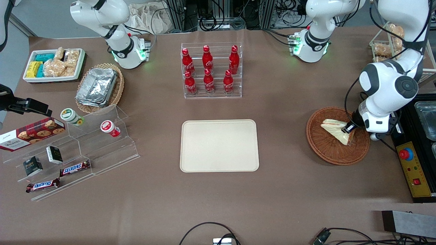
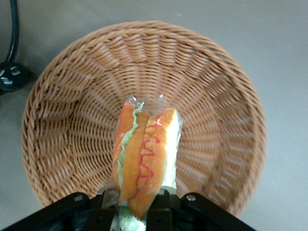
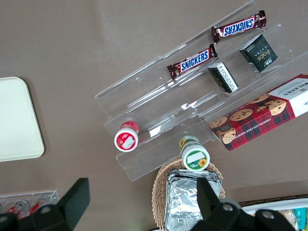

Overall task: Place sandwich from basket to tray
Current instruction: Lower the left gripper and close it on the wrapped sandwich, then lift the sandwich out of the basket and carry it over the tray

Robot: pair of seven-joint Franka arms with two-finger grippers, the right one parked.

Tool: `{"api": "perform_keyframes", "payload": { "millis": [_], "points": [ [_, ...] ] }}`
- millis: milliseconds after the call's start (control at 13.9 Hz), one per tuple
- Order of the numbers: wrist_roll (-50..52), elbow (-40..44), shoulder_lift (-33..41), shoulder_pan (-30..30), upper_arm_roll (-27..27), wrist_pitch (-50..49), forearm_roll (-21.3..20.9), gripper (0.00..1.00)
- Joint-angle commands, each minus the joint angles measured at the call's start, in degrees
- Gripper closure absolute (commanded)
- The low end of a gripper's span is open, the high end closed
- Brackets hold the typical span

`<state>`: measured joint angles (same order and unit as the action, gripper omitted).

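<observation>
The sandwich point(image 1: 335, 130), a wrapped pale wedge with orange and green filling, lies in the round reddish-brown wicker basket point(image 1: 327, 149) at the working arm's end of the table. The left gripper point(image 1: 349, 128) is down in the basket at the sandwich's edge. In the left wrist view the fingers point(image 2: 166, 204) press on both sides of the sandwich point(image 2: 144, 154), with the basket point(image 2: 72, 120) close beneath it. The cream-beige tray point(image 1: 219, 145) lies bare mid-table, toward the parked arm from the basket.
A clear rack of red bottles point(image 1: 211, 69) stands farther from the front camera than the tray. A control box with a red button point(image 1: 412, 166) sits beside the basket. A clear stand with snacks point(image 1: 68, 149), a foil-container basket point(image 1: 98, 86) and a white bin point(image 1: 54, 64) lie toward the parked arm's end.
</observation>
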<state>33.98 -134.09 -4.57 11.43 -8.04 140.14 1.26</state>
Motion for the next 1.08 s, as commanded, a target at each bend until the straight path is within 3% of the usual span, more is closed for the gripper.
{"api": "perform_keyframes", "payload": {
  "millis": [0, 359, 575, 1006],
  "points": [
    [-2.33, 0.49, 5.0, -0.09, -2.68, -5.21, -0.55, 1.0],
    [-11.82, 6.55, 7.47, -0.09, -7.94, -15.58, -0.55, 1.0],
    [-13.06, 8.31, 7.91, -0.09, -13.21, -15.95, -4.49, 1.0],
    [-17.02, 13.84, 6.16, -0.18, -21.13, -19.01, -4.6, 1.0]
  ]
}}
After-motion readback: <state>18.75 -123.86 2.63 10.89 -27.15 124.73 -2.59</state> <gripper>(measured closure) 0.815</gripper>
